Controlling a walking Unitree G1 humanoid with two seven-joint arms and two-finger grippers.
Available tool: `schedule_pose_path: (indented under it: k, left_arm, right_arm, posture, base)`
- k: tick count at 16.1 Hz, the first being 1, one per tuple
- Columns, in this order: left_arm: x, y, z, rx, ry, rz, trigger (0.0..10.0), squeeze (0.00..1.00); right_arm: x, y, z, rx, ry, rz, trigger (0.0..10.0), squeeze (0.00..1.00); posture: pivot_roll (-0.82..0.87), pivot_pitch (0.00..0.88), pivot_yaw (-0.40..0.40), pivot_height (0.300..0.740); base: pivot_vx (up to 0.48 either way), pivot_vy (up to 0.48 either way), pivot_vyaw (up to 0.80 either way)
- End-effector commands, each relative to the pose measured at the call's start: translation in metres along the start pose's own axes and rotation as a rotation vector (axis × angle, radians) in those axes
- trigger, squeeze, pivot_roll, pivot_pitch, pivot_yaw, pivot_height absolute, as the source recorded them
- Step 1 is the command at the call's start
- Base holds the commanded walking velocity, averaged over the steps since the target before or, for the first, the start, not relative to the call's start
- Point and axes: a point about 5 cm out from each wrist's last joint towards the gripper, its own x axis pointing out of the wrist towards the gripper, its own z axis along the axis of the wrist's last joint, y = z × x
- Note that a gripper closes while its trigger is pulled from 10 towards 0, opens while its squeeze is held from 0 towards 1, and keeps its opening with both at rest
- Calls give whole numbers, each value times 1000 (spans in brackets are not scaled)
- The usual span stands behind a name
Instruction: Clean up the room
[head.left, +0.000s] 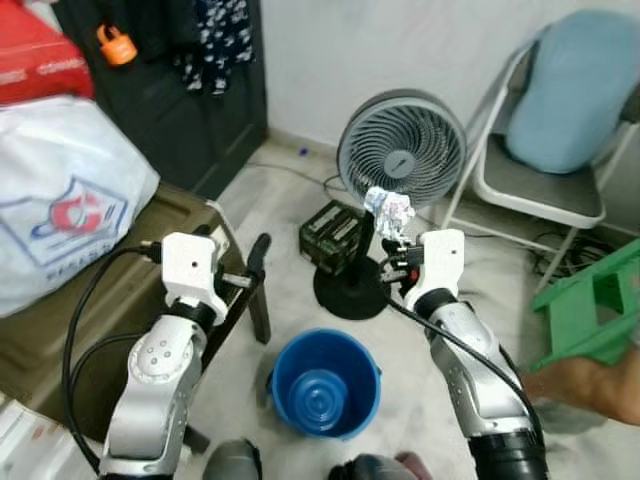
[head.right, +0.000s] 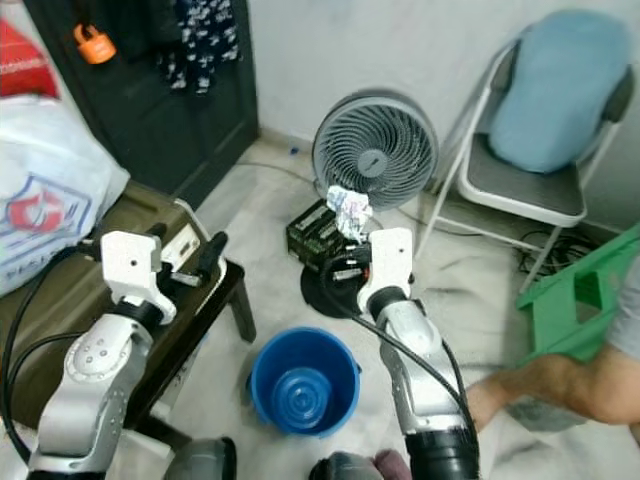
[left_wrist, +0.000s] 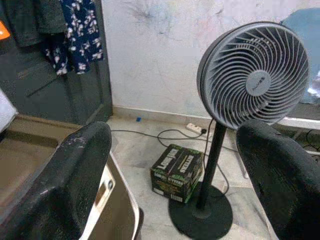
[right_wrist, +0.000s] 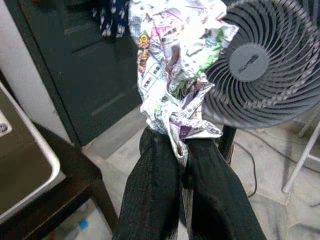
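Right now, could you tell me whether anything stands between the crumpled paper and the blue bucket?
Nothing visible does. The right gripper holds the paper in front of the fan, and the open bucket sits on the floor below and to its left.

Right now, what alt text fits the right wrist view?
The right gripper holds a crumpled wad of printed paper between its closed jaws. Behind it stand a grey pedestal fan and a dark door, above a pale floor.
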Motion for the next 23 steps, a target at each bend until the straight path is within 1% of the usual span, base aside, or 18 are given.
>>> schedule_pose_path:
  k: [1, 2, 3, 5, 6, 7, 8, 9, 10, 11, 15, 16, 17, 18, 19, 21, 22, 23]
  left_arm:
    - [-5, -2, -2, 5, 19, -42, 10000, 0]
    - [-9, -4, -5, 9, 32, -87, 10000, 0]
    - [-20, -10, -11, 67, 68, -213, 10000, 0]
    - [-25, -12, -11, 74, 76, -255, 10000, 0]
    - [-32, -12, -10, 102, 86, -309, 10000, 0]
    - [-38, -12, -8, 120, 96, -352, 10000, 0]
    - [-46, -10, -5, 131, 107, -388, 10000, 0]
    - [-50, -9, -3, 148, 118, -417, 10000, 0]
    - [-51, -9, -1, 168, 120, -438, 10000, 0]
    - [-55, -7, 2, 171, 124, -441, 10000, 0]
    - [-65, 0, 8, 192, 144, -423, 10000, 0]
    - [-72, 2, 11, 197, 158, -419, 10000, 0]
    - [-77, 4, 13, 205, 173, -418, 10000, 0]
    - [-78, 5, 14, 209, 179, -416, 10000, 0]
    - [-82, 7, 15, 214, 195, -413, 10000, 0]
    - [-85, 9, 16, 217, 208, -417, 10000, 0]
    - [-85, 9, 16, 223, 215, -426, 10000, 0]
    - [-85, 9, 16, 235, 221, -440, 10000, 0]
  right_arm:
    - [4, -2, -4, 9, 34, -31, 10000, 0]
    - [5, -4, -10, 7, 72, -57, 10000, 0]
    - [8, -8, -26, -30, 172, -123, 10000, 0]
    - [9, -10, -32, -30, 207, -155, 10000, 0]
    - [10, -13, -43, -25, 266, -190, 10000, 0]
    - [11, -14, -50, 15, 301, -212, 10000, 0]
    - [13, -14, -58, 13, 346, -236, 10000, 0]
    - [15, -14, -65, 16, 392, -265, 10000, 0]
    - [17, -14, -71, 59, 426, -297, 10000, 0]
    - [17, -11, -77, 99, 445, -314, 10000, 0]
    - [21, 0, -92, 187, 503, -345, 10000, 0]
    - [22, 6, -99, 199, 530, -345, 10000, 0]
    - [24, 9, -101, 193, 539, -339, 10000, 0]
    - [25, 10, -101, 187, 535, -332, 10000, 0]
    - [28, 11, -100, 196, 533, -322, 10000, 0]
    - [32, 15, -98, 206, 527, -292, 10000, 0]
    - [34, 20, -97, 205, 527, -263, 10000, 0]
    - [36, 30, -96, 204, 533, -221, 10000, 0]
  posture:
    - [17, 125, -95, 740]
    - [20, 123, -97, 740]
    - [32, 125, -100, 740]
    - [40, 132, -94, 740]
    - [58, 152, -84, 740]
    - [69, 166, -70, 740]
    - [77, 183, -55, 740]
    - [87, 195, -43, 740]
    - [96, 204, -36, 740]
    - [124, 222, -21, 740]
    - [171, 263, 3, 740]
    - [197, 284, 12, 740]
    - [211, 297, 20, 740]
    - [213, 300, 21, 740]
    - [222, 310, 30, 740]
    - [229, 318, 40, 740]
    - [229, 318, 43, 740]
    - [230, 317, 43, 740]
  base:
    - [0, 0, 0]
    - [0, 0, 0]
    - [0, 0, 0]
    - [0, 0, 0]
    - [0, 0, 0]
    - [0, 0, 0]
    - [0, 0, 0]
    - [0, 0, 0]
    - [0, 0, 0]
    - [0, 0, 0]
    - [0, 0, 0]
    - [0, 0, 0]
    - [0, 0, 0]
    - [0, 0, 0]
    - [0, 0, 0]
    - [0, 0, 0]
    - [0, 0, 0]
    - [0, 0, 0]
